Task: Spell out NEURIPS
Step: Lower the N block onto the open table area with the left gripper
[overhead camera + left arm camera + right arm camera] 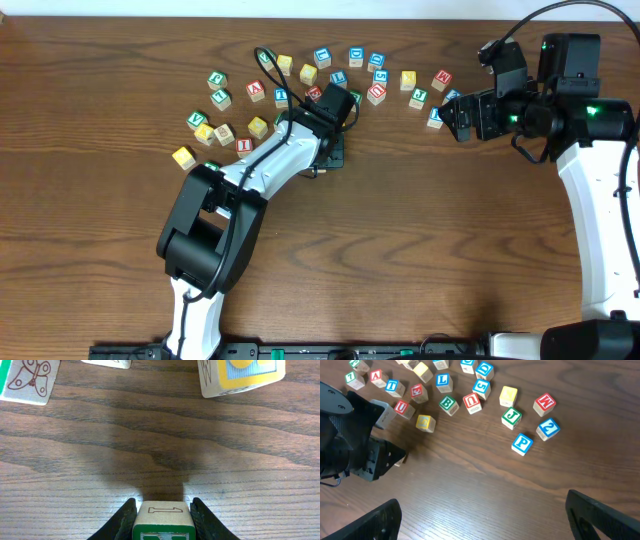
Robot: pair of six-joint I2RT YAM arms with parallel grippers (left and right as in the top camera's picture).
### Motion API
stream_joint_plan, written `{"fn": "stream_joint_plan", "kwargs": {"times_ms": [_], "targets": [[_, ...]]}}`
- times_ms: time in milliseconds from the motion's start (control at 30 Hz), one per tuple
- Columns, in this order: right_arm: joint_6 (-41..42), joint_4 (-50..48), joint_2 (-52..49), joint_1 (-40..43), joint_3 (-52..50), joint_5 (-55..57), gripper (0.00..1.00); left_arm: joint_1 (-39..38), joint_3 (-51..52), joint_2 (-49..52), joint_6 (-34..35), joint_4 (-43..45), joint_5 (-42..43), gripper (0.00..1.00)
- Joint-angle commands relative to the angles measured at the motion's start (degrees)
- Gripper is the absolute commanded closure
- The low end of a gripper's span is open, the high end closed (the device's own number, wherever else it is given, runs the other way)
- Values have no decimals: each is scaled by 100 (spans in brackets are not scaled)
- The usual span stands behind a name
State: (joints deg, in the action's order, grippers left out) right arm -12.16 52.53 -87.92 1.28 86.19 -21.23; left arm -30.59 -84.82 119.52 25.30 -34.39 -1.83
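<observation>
Held cube, position: one cube [161,516] sits clamped between the fingers of the left gripper [163,505], low and centred in the left wrist view. From overhead the gripper hides it.
Held cube, facing: the green-bordered face is turned toward the wrist camera, with its letter cut off by the picture edge. A pale face with a thin outline drawing faces forward.
Held cube, axis: its sides are equal, so there is no long axis. Its edges lie square to the fingers.
Held cube, contact with table: cannot tell.
Other task cubes: a blue P cube [522,443] and a red U cube [472,402] lie loose and well apart in the scattered band of cubes.
Neighbours: a butterfly cube [27,380] and a blue-and-yellow cube [240,375] lie ahead of the held cube, clear of it.
Surface: a dark brown wood-grain table [420,260] fills every view.
Left arm [270,170]: reaches from the near left edge up and right into the band of cubes, wrist tipped down.
Left gripper, state: closed onto the held cube on two opposite sides.
Right arm [600,210]: rises along the right edge and bends left.
Right gripper [482,502], state: jaws spread wide, nothing between them, near the P cube.
</observation>
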Motion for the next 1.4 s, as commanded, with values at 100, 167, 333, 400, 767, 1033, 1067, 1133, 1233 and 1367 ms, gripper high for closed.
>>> {"fn": "stream_joint_plan", "kwargs": {"times_ms": [100,167,333,400,767,1033,1067,1133,1233,1367], "targets": [[31,2,4,13,122,-74,1,-13,72,39,-13,42,-35,69],[31,2,4,13,122,-76,1,-15,140,39,-13,105,-35,69],[33,2,4,13,122,-76,1,-13,326,39,-11,304,-35,69],[31,2,4,13,122,-76,1,-13,332,39,-13,310,-35,69],[31,2,4,13,122,-76,1,-15,332,39,-13,323,-33,68],[31,2,4,13,122,-76,1,-15,332,39,-11,323,-31,56],[31,2,4,13,122,-76,1,-15,332,39,-13,323,-31,55],[33,2,4,13,122,-76,1,-15,332,39,-13,323,-31,55],[31,2,4,13,122,-76,1,-13,332,39,-13,323,-31,55],[31,2,4,13,122,-74,1,-13,332,39,-15,321,-31,55]]}}
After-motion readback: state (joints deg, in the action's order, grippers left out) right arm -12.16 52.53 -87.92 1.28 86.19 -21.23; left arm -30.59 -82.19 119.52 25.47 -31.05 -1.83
